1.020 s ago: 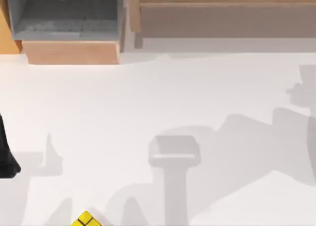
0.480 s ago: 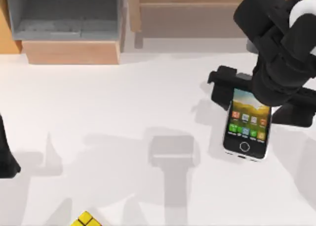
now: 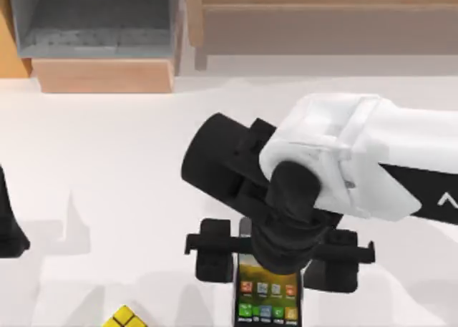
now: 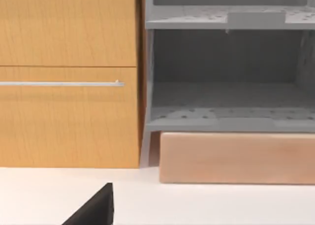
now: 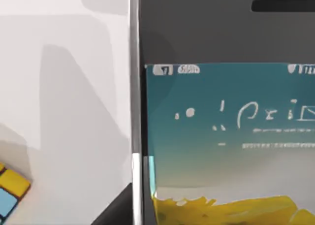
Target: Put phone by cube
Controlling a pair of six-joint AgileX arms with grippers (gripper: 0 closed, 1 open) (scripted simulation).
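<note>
The phone [image 3: 266, 302], a slim black handset with a lit screen and rows of app icons, is at the table's front edge near the middle. My right gripper [image 3: 273, 268] is shut on it, one black finger on each long side. The right wrist view looks closely at the phone [image 5: 221, 112]. The cube [image 3: 123, 318], small and yellow with black grid lines, lies at the front edge left of the phone with a wide gap between them. A corner of the cube [image 5: 12, 190] appears in the right wrist view. My left gripper [image 3: 8, 227] stays parked at the left edge.
A grey open shelf [image 3: 93, 26] with a wooden block [image 3: 104, 75] under it stands at the back left beside an orange wooden cabinet [image 4: 69, 77]. A wooden bench-like piece [image 3: 322, 12] runs along the back right. White table [image 3: 129, 162] lies between them and the front edge.
My right arm has carried the phone from the table's right side down and left to the front edge, nearer the cube. The cube and the left arm have not moved.
</note>
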